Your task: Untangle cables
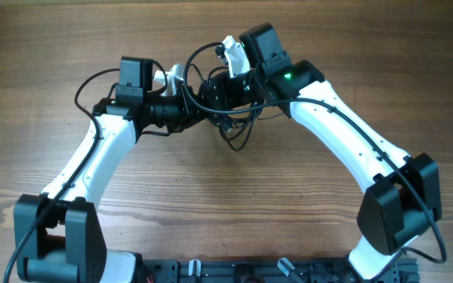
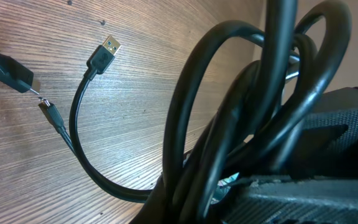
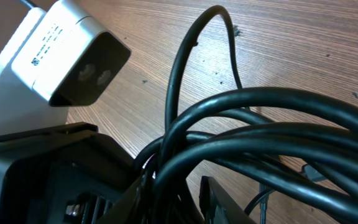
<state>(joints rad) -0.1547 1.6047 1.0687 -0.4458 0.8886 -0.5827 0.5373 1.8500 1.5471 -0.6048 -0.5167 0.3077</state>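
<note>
The left claw [image 1: 189, 108] is pressed together, pinching the cables [image 1: 238, 130], whose loops rise just in front of it. One strand trails out ahead, ending in a USB plug [image 2: 106, 53] hanging above the worktop [image 1: 211, 204]. The right claw [image 1: 220, 88] meets the same tangle; it is slightly open, though I cannot tell whether it is closing.

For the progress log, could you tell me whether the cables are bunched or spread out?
Bunched: the cables cross in overlapping loops; one USB plug trails free.
</note>
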